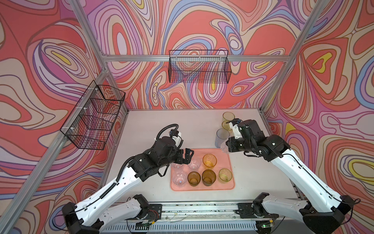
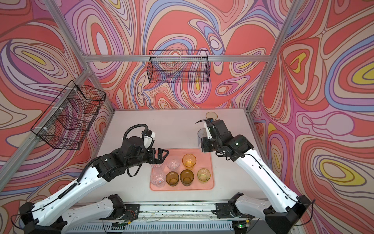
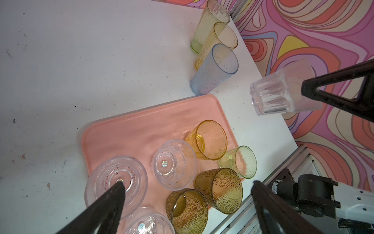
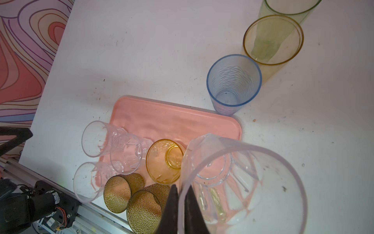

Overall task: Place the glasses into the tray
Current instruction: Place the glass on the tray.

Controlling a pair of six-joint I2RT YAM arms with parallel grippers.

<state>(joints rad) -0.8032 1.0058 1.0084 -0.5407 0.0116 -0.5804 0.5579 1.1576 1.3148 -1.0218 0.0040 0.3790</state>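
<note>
Here, right pincer (image 4: 182, 188): we see it pinching the rim of a clear glass (image 4: 242, 182), one finger inside, one outside.
Clear glass: lifted, tilted, by the tray's (image 1: 221, 160) far right corner.
Left pincer (image 1: 187, 157): spread wide, holding nothing, over the tray's far left part.
In tray: seven glasses (image 1: 208, 177), upright.
On table (image 1: 162, 125): blue glass (image 4: 232, 81) just beside the tray, then yellow glass (image 4: 273, 40), green glass (image 3: 210, 22).
Hard to see: in both top views the right arm hides most of the clear glass.

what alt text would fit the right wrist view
The right gripper pinches a clear tumbler by its rim over a corner of the pink tray, which holds other tumblers. Tall blue, yellow and green tumblers stand on the table.
</note>
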